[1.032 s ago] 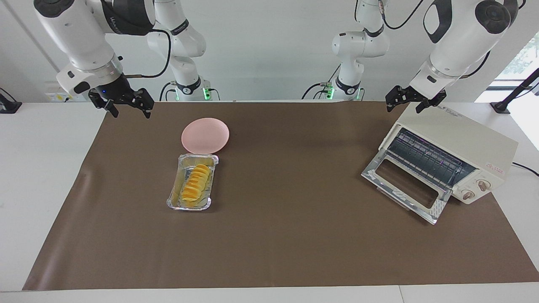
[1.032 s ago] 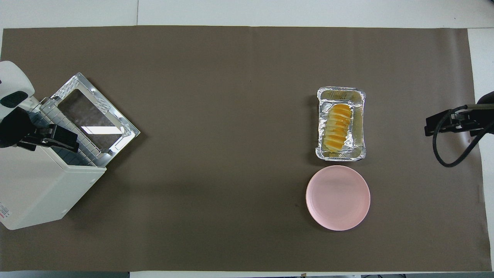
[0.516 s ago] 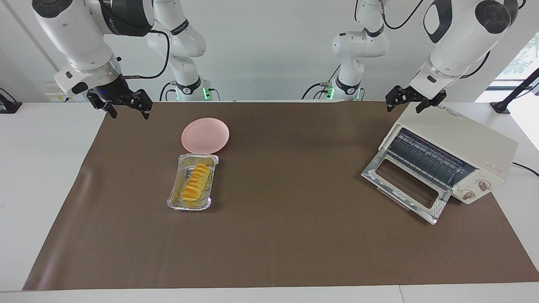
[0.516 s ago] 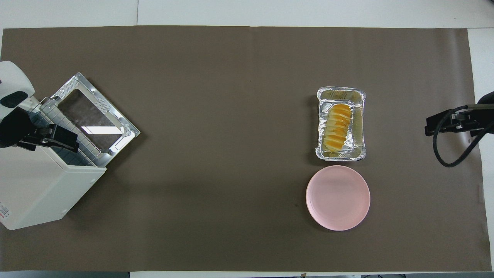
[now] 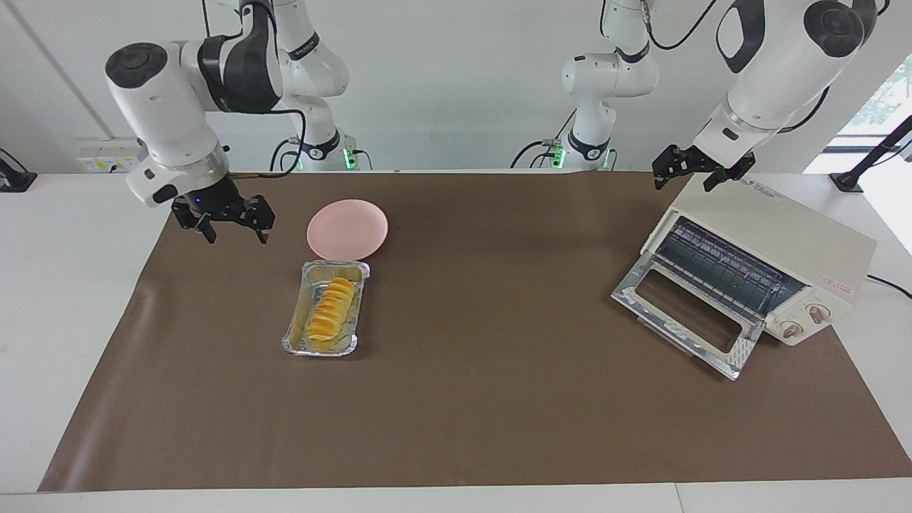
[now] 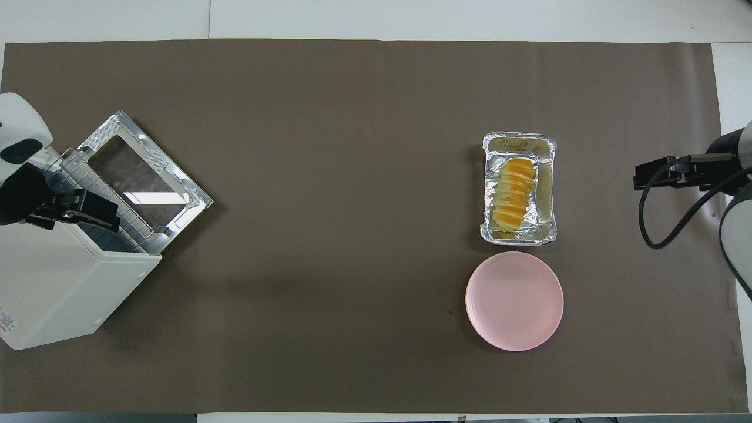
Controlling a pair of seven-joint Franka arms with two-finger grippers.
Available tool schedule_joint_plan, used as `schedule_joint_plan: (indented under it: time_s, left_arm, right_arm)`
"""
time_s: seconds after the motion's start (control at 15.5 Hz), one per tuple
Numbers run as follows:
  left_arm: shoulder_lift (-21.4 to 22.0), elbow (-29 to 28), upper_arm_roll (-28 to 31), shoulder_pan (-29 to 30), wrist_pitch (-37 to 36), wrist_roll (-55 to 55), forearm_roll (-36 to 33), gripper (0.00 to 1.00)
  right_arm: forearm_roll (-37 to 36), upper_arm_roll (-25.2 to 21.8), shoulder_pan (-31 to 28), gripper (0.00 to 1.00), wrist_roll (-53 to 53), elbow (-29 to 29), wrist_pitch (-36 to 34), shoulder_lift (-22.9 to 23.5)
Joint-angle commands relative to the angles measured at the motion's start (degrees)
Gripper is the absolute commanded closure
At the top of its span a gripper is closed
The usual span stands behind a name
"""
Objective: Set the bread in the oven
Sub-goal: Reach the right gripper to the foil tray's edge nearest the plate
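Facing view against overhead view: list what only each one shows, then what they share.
Only the facing view shows the cream-white toaster oven's two round knobs and both arms whole up to their bases. Only the overhead view shows the white glare on the oven door's glass. Both show the yellow-orange sliced bread in its silver foil tray, the round pink plate beside it, nearer the robots, the folded-down glass door, the right gripper up over the brown mat, fingers open, and the left gripper over the oven, open.
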State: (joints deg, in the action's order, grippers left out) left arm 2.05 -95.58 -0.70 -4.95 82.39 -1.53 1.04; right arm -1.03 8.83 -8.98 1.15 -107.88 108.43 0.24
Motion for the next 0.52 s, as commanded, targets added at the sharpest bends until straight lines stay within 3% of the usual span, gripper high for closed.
schedule_joint_plan:
  time_s: [0.0,0.45]
  left_arm:
    - [0.85,-0.57,-0.01,0.03,0.66,-0.23,-0.95,0.0]
    - [0.85,-0.57,0.08,0.03,0.66,-0.23,-0.95,0.0]
  right_arm:
    - [1.12,0.22,-0.07,0.0,-0.44,-2.06,2.48,3.09]
    - [1.12,0.22,1.86,0.0,-0.18,-5.04,13.9,7.76]
